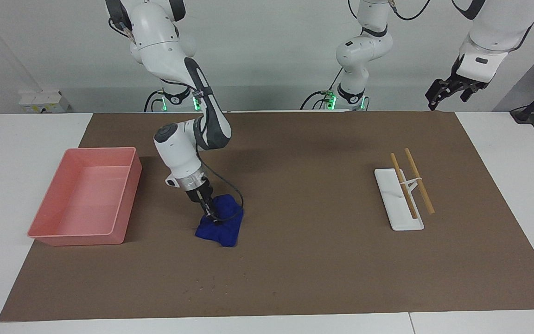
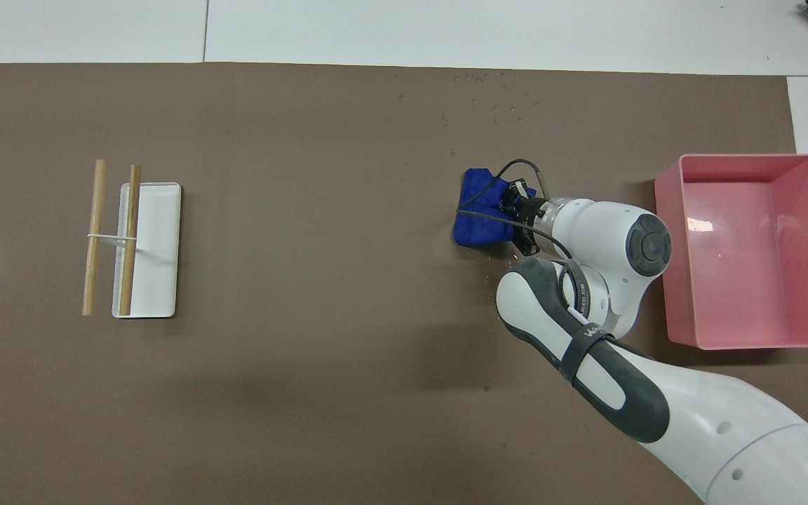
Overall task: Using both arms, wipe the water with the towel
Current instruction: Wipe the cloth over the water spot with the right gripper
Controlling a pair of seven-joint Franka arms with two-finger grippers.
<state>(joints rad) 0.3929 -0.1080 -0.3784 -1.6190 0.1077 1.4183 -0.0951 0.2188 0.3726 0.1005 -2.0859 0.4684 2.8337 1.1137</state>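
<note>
The right end effector [image 1: 209, 214] is clamped on the small bunched deep-blue soft cloth towel [image 1: 220, 227] lying on the brown-covered desk [image 1: 295, 260] beside the pink plastic tray [image 1: 86, 199]. The cloth looks light and floppy and is best pinched at a thick fold. The left end effector [image 1: 450, 90] waits with fingers apart.

White table [image 1: 26, 139] carries a brown mat [image 1: 304, 260] bearing tray [image 1: 130, 195], towel [image 1: 223, 229], rack [image 1: 394, 211].

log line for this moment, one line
right gripper: shut on towel, pressing it on mat beside pink tray | left gripper: open, raised, waiting | droplets on mat
</note>
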